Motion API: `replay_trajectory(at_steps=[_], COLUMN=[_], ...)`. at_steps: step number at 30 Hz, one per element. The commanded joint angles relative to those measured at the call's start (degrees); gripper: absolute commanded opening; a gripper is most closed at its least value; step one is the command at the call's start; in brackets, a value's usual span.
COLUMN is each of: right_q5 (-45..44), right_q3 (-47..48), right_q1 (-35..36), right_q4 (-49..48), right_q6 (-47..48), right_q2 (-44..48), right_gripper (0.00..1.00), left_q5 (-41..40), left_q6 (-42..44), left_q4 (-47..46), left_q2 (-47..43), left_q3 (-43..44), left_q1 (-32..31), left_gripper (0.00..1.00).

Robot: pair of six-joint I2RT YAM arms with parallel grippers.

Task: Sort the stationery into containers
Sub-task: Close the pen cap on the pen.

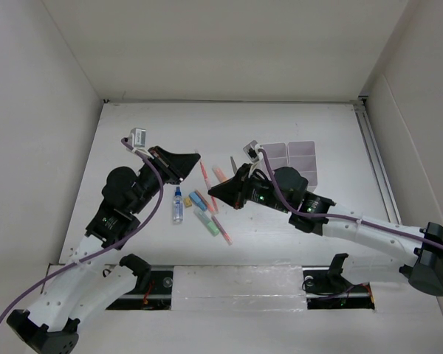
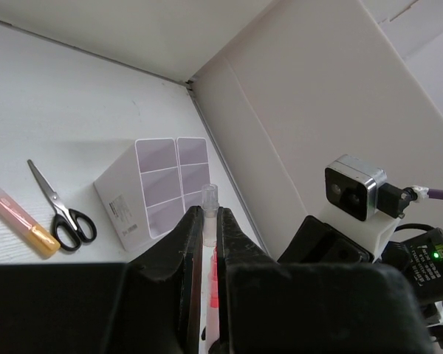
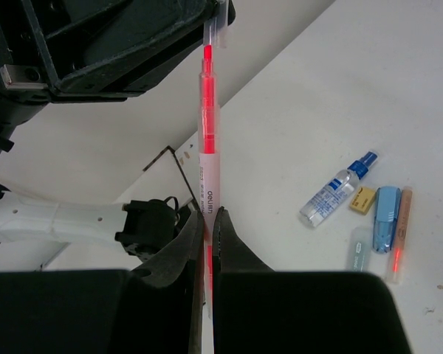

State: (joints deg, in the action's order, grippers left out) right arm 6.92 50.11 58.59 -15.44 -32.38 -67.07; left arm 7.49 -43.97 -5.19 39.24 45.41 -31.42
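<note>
A thin pink pen (image 1: 204, 178) is held in the air between both grippers. My left gripper (image 1: 196, 164) is shut on its clear cap end (image 2: 209, 200). My right gripper (image 1: 212, 192) is shut on its barrel (image 3: 208, 151). The two white divided containers (image 1: 300, 159) stand side by side at the back right, also in the left wrist view (image 2: 125, 193). Black-handled scissors (image 2: 62, 211) and an orange marker (image 2: 18, 220) lie left of them. The blue-capped clear bottle (image 1: 178, 206), a blue marker (image 1: 198, 199), a green marker (image 1: 206, 220) and another pink pen (image 1: 222, 229) lie mid-table.
A small yellow piece (image 3: 363, 198) lies beside the bottle (image 3: 337, 189). A metal rail (image 1: 374, 158) runs along the table's right edge. White walls enclose the table at the left, back and right. The arm bases stand at the near edge.
</note>
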Motion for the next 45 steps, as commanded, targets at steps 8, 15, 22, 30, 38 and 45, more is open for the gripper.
replay_trajectory(at_steps=[8,15,22,30,38,45], right_q5=[-0.06,-0.06,-0.06,-0.06,-0.06,-1.29], right_q3=[2.63,3.15,3.15,3.68,3.68,3.68], right_q1=[0.47,0.47,0.47,0.47,0.47,0.47], right_q4=[-2.49,-2.49,-2.49,-2.49,-1.97,-1.96], right_q6=[-0.05,-0.05,-0.05,-0.05,-0.05,-0.05], right_q2=[0.71,0.18,-0.34,0.18,0.18,0.18], right_gripper=[0.0,0.0,0.0,0.0,0.0,0.0], left_q5=[1.74,2.27,3.5,6.14,9.13,9.13], left_q6=[0.37,0.37,2.21,4.67,6.25,6.26], left_q4=[-3.69,-5.35,-7.2,-8.87,-9.57,-9.57], left_q2=[-1.1,-1.1,-2.94,-2.95,-1.89,-2.94], left_q3=[0.56,-1.2,-2.25,-3.83,-5.06,-6.21], left_q1=[-0.05,-0.05,-0.05,-0.05,-0.05,-0.05], left_gripper=[0.0,0.0,0.0,0.0,0.0,0.0])
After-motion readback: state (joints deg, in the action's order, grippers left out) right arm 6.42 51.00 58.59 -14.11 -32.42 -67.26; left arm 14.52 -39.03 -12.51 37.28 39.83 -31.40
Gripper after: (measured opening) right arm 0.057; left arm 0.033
